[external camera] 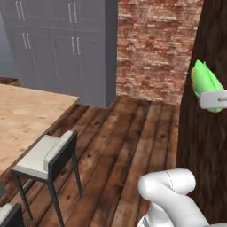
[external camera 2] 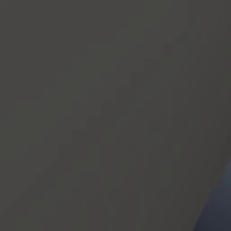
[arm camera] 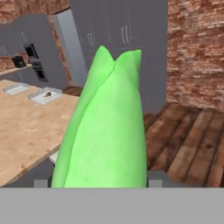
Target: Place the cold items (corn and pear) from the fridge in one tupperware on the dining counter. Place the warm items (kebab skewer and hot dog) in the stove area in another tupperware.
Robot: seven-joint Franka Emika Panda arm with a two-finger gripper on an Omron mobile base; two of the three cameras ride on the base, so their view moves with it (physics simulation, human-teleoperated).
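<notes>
In the left base view the corn [external camera: 206, 84] hung high at the right edge, in front of a dark wood-grain surface, with a pale part of the tool [external camera: 214, 100] across its lower half; whether the jaws pressed the husk could not be told from here. The dining counter [external camera: 26, 117] stretched along the left, a pale cushioned stool [external camera: 46, 156] tucked against its near edge, and dark grey cabinets [external camera: 57, 44] and a brick wall [external camera: 155, 48] stood far behind over a plank floor. The right base view gave nothing but a flat dark grey surface close to the lens, so it added nothing about the corn or the counter. The hand view showed the corn [arm camera: 105, 131] rising upright between the two dark tips at the bottom, so the tool [arm camera: 98, 183] was clamped on it, jaws partly apart around the cob. It also showed what the left base view did not: two shallow pale tupperware trays far down the counter [arm camera: 22, 127], the nearer tray [arm camera: 46, 95] holding a small dark item that was too small to name, the farther tray [arm camera: 15, 89] beyond it. The step in hand looked like carrying the corn to the counter; the next move would call for reaching one tray and lowering the cob inside its rim.
</notes>
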